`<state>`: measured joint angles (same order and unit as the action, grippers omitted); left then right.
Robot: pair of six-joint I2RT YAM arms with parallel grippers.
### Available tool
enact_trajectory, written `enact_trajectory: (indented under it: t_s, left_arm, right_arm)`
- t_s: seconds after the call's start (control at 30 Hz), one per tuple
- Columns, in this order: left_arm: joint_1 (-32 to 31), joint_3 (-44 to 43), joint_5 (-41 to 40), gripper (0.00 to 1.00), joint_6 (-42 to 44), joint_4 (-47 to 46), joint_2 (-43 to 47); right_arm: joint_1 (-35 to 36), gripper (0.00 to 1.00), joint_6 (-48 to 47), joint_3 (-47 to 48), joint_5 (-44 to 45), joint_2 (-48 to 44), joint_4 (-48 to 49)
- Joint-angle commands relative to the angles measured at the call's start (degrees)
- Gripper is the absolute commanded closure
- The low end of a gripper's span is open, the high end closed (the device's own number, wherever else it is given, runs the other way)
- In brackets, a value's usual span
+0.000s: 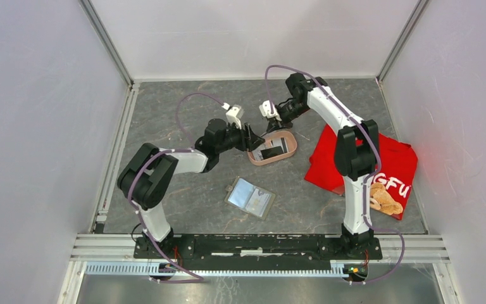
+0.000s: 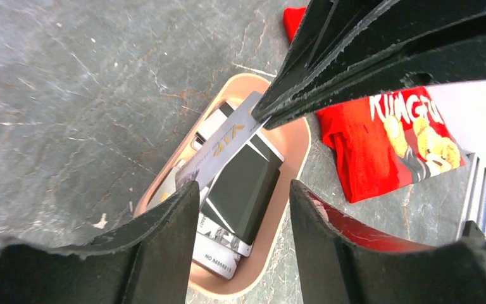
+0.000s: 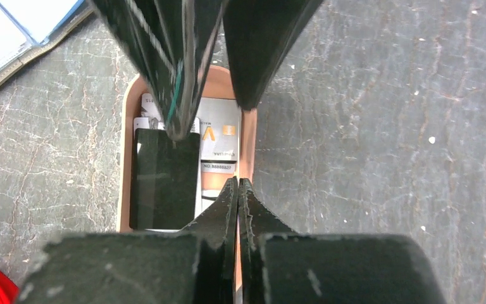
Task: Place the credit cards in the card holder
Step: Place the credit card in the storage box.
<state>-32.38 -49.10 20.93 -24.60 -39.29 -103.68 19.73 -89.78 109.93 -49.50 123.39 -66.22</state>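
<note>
Several credit cards (image 1: 272, 151) lie stacked in a pink oval tray (image 1: 289, 139), silvery ones and a black slab (image 2: 243, 183) among them. My left gripper (image 2: 243, 190) is open just above the tray's near end, its fingers straddling the pile without touching it. My right gripper (image 3: 238, 182) is shut, and its tips (image 2: 257, 115) grip the end of a silver card (image 2: 228, 142) held up above the pile. I see that card between its fingers. The card holder (image 1: 250, 197) lies open and flat on the table, nearer the arm bases and apart from both grippers.
A red printed cloth (image 1: 361, 164) is spread on the table right of the tray, beside the right arm. White walls enclose the grey marbled table on three sides.
</note>
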Motion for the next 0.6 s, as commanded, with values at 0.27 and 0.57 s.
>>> enact_trajectory:
  t_s: [0.27, 0.57]
  left_arm:
    - [4.08, 7.75, -0.46, 0.01, 2.95, -0.16, 24.93]
    - [4.79, 17.99, 14.24, 0.04, -8.97, 0.6, 42.97]
  right_arm:
    - [-1.86, 1.0, 2.88, -8.67, -7.45, -16.14, -2.11]
    - [0.02, 1.0, -8.05, -35.63, -17.05, -38.74, -5.8]
